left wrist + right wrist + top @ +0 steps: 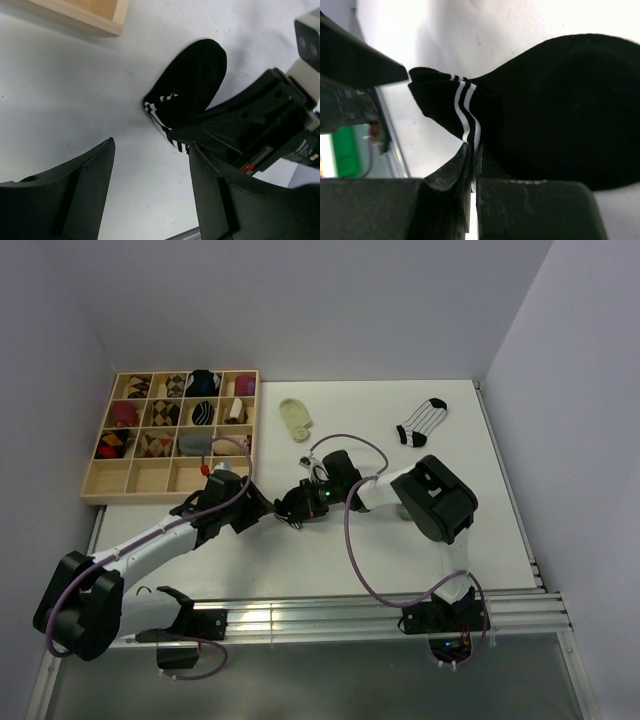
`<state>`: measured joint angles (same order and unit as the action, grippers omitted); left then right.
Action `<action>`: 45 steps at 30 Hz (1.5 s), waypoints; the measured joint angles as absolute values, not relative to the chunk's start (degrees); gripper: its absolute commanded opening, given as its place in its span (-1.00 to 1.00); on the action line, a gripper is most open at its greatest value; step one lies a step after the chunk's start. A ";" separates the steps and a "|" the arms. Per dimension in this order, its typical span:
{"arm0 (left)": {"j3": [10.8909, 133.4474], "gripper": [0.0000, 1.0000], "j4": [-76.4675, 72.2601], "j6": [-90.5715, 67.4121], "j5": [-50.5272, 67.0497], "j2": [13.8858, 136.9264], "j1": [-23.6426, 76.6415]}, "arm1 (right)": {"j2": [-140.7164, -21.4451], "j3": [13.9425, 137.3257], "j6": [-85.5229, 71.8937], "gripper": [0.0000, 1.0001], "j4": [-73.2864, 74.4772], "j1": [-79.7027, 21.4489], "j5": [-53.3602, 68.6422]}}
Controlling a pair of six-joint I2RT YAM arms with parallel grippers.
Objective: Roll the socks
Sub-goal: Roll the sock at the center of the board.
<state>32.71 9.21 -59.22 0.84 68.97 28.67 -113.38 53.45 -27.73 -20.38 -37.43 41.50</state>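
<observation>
Start at your near edge: a metal rail (330,615) runs across the front, and beyond it lies a plain white table (480,530), matte and faintly speckled. Mid-table, slightly left, your two arms meet. Your left gripper (150,190) hangs over bare tabletop with its jaws spread wide and nothing between them. Just beyond it, your right gripper (472,170) is clamped tight on the cuff of the black sock (192,80). That sock lies on the table, its toe a smooth rounded black oval, its cuff folded over and showing thin white bands right at the pinch. Farther back, the cream sock (295,418) lies flat. To its right is the striped sock (423,421), white with thin dark lines. At far left sits a wooden compartment tray (95,490) holding rolled bundles (203,382). Pale bare walls (300,300) close the scene.
</observation>
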 measured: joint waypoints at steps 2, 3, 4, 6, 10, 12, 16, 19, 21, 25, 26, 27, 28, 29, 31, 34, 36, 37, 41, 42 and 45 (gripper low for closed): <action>32.18 0.31 7.60 -59.70 1.23 69.67 29.23 | -114.83 54.52 -29.10 -1.00 -20.38 -36.69 43.92; 32.08 0.30 6.83 -59.86 1.26 70.17 29.45 | -115.28 54.85 -29.43 -1.00 -20.32 -36.49 44.62; 32.08 0.30 6.17 -59.96 1.28 70.81 29.63 | -115.63 55.13 -29.76 -1.00 -20.25 -36.34 45.17; 32.08 0.29 4.62 -60.36 1.32 72.27 29.93 | -116.33 55.64 -30.44 -1.00 -20.23 -36.07 46.22; 32.08 0.25 2.11 -60.77 1.34 75.99 30.22 | -117.25 55.94 -31.94 -1.00 -20.64 -35.38 47.79; 32.08 0.22 1.04 -60.77 1.34 77.87 30.20 | -117.60 55.94 -32.64 -1.00 -21.06 -34.98 48.40; 32.40 0.16 -0.16 -60.93 1.45 80.82 30.22 | -118.10 55.94 -33.56 -0.99 -21.67 -34.59 49.25; 34.00 0.11 -0.84 -60.80 1.52 82.91 30.26 | -118.28 55.96 -33.82 -0.96 -21.89 -34.46 49.58; 34.85 0.10 -1.08 -60.73 1.56 84.03 30.28 | -118.28 55.96 -33.85 -0.93 -21.87 -34.46 49.58; 36.16 0.02 -1.54 -60.71 1.61 85.86 30.59 | -118.28 56.21 -33.82 -0.85 -21.39 -34.46 49.56; 36.40 0.01 -1.61 -60.73 1.63 86.19 30.68 | -118.28 56.25 -33.80 -0.83 -21.26 -34.46 49.56; 36.73 -0.06 -1.67 -60.73 1.63 86.65 30.79 | -118.28 56.25 -33.78 -0.81 -21.17 -34.46 49.54; 37.01 -0.10 -1.74 -60.75 1.63 87.07 30.94 | -118.28 56.27 -33.78 -0.73 -21.08 -34.46 49.50; 37.32 -0.13 -1.74 -60.80 1.56 87.61 31.11 | -118.28 56.36 -33.78 -0.68 -20.86 -34.46 49.45; 38.06 -0.20 -1.54 -60.80 1.45 88.44 31.46 | -118.26 56.55 -33.61 -0.51 -20.38 -34.46 49.41; 39.72 -0.27 -0.51 -60.71 0.43 89.91 32.12 | -117.67 56.69 -33.19 -0.30 -19.44 -34.46 48.90; 41.23 -0.30 0.54 -60.66 -0.21 91.05 32.53 | -116.40 56.53 -32.53 -0.20 -18.15 -34.52 47.86; 42.04 -0.30 1.10 -60.58 -0.47 91.66 32.73 | -115.28 56.18 -31.77 -0.11 -17.37 -34.52 46.57; 43.88 -0.30 2.09 -60.14 -1.15 93.06 33.39 | -110.74 54.98 -28.32 0.02 -13.02 -34.94 40.40; 44.21 -0.30 2.31 -59.99 -1.32 93.27 33.56 | -109.23 54.70 -27.11 0.04 -11.40 -35.33 38.11; 45.12 -0.30 3.05 -59.05 -1.65 93.76 33.98 | -104.57 53.52 -23.79 0.06 -6.81 -36.73 30.35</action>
